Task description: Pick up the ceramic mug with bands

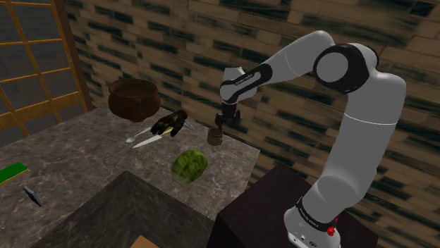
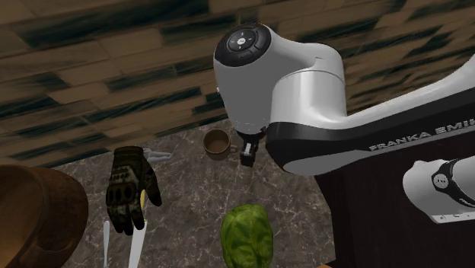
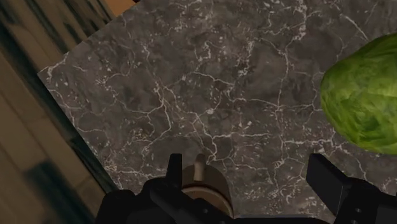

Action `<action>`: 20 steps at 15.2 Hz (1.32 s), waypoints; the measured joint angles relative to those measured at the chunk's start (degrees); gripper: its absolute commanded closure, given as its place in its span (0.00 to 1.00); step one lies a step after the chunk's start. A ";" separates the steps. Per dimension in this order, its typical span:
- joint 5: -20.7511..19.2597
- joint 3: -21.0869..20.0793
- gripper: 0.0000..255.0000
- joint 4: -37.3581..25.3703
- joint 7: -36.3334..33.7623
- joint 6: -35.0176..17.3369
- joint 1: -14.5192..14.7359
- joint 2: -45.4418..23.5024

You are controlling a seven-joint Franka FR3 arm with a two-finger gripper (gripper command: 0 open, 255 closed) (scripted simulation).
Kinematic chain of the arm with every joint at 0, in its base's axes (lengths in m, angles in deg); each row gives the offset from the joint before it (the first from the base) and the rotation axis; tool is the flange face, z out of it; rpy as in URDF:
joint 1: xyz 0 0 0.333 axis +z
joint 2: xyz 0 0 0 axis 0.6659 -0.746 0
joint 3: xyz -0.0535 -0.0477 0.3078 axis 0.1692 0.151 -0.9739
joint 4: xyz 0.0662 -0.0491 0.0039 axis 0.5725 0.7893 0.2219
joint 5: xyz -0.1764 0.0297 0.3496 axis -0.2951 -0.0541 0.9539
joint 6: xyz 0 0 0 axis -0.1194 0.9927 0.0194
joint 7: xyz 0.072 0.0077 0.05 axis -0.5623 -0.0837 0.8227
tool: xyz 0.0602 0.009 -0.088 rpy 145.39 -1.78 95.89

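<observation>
Mug (image 1: 215,135), brown and low, stands by the counter's (image 1: 84,162) edge along the brick wall, just under the pincer (image 1: 224,121). The fingers (image 3: 324,178) are released and wide apart, with the mug close beside one, off-centre. I would shift sideways to centre it, lower, then squeeze gently.

Your bench (image 1: 84,158) is dark stone with pale veins. Near its far corner by the wall, a brown mug (image 1: 215,135) stands upright. Towards the shoulder view's left, a black glove (image 1: 171,124) lies across a knife (image 1: 148,141) and a spoon (image 1: 132,139), with a big brown bowl (image 1: 134,97) behind them. A green lettuce (image 1: 189,166) rests nearer you. At that view's far left you have a flat green slab (image 1: 13,172) and a small dark stick (image 1: 32,195).
</observation>
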 measured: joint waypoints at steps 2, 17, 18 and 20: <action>0.34 -0.12 0.00 -3.30 -0.03 -1.38 -0.05 -4.53; 2.22 -0.79 0.00 -34.76 1.46 -1.14 -1.78 -34.39; 2.23 -0.80 0.00 -35.33 1.42 -1.43 -1.77 -35.25; 2.23 -0.79 0.00 -35.68 1.48 -2.25 -1.85 -36.43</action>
